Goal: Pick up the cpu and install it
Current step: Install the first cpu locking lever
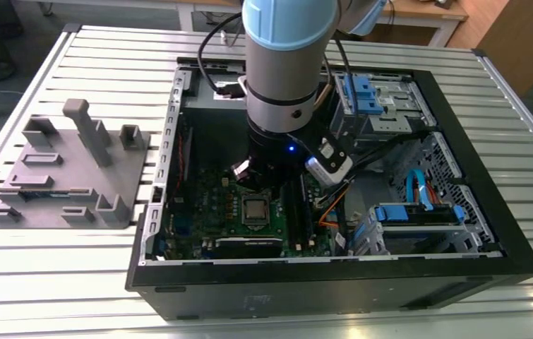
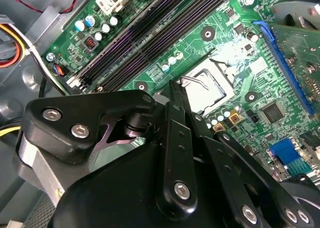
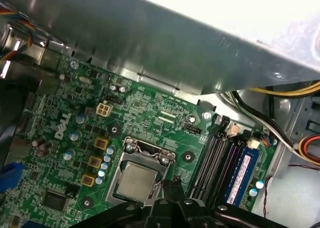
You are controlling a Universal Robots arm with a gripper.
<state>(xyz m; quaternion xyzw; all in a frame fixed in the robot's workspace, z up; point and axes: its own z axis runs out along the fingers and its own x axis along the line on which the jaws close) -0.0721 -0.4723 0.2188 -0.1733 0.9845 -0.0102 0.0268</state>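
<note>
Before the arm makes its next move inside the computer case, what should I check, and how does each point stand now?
1. The cpu lies flat inside the socket frame: ok.
2. The hand is inside the computer case, close to the cpu: ok.
3. The hand touches the cpu: cannot tell.
4. The socket frame is latched down: cannot tell.
5. The memory stick is apart from the hand: ok.
</note>
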